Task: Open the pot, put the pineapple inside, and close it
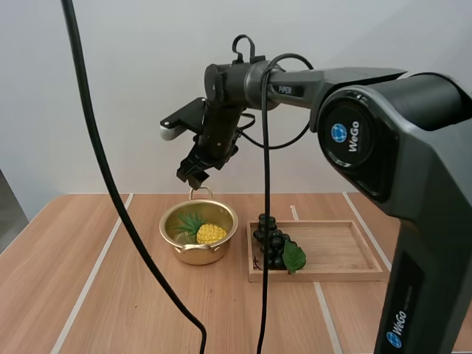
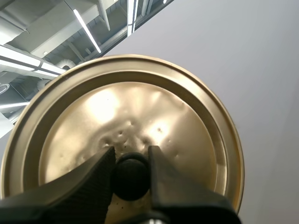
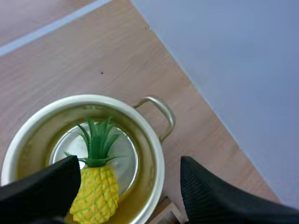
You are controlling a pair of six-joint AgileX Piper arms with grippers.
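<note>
The golden pot [image 1: 198, 256] stands uncovered on the table, left of the tray. A yellow pineapple [image 1: 209, 234] with green leaves lies inside it. My right gripper [image 1: 193, 175] hangs open above the pot's far handle, holding nothing. In the right wrist view its fingers [image 3: 42, 191] stand wide apart over the pot [image 3: 159, 154] and the pineapple [image 3: 96, 186]. My left gripper [image 2: 131, 154] is shut on the black knob [image 2: 131, 178] of the golden lid [image 2: 126, 112], which it holds in the air, tilted on edge.
A wooden tray [image 1: 339, 251] lies right of the pot, with a dark bunch of grapes [image 1: 271, 240] and a green leaf at its left end. Bare wooden table lies left of and in front of the pot.
</note>
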